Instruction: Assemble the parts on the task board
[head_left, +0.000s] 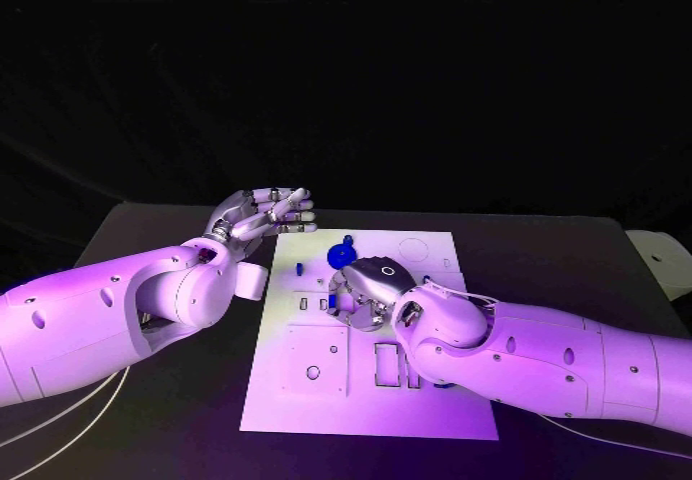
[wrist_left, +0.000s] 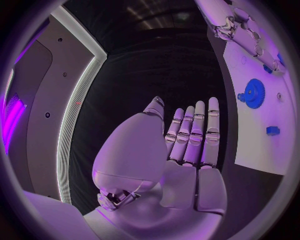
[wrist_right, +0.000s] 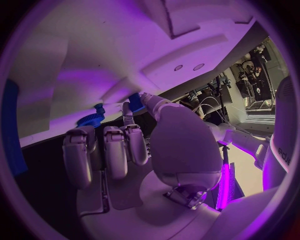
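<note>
The white task board (head_left: 310, 395) lies mid-table with slots and holes in it. A blue gear (head_left: 342, 253) stands near its far edge, also seen as the blue gear (wrist_left: 254, 93) and blue gear (wrist_right: 94, 120). A small blue part (head_left: 299, 268) sits left of the gear, and shows as a small blue part (wrist_left: 272, 130). My right hand (head_left: 361, 292) hovers low over the board just in front of the gear, and its thumb and a finger pinch a small blue piece (wrist_right: 135, 98). My left hand (head_left: 268, 214) is raised off the board's far left corner, fingers straight, holding nothing.
More blue pieces (head_left: 410, 379) lie by the slots, partly under my right forearm. A white object (head_left: 656, 258) stands at the table's right edge. White cables (head_left: 58, 420) trail off the near left. The black table (head_left: 159, 230) surrounds the board.
</note>
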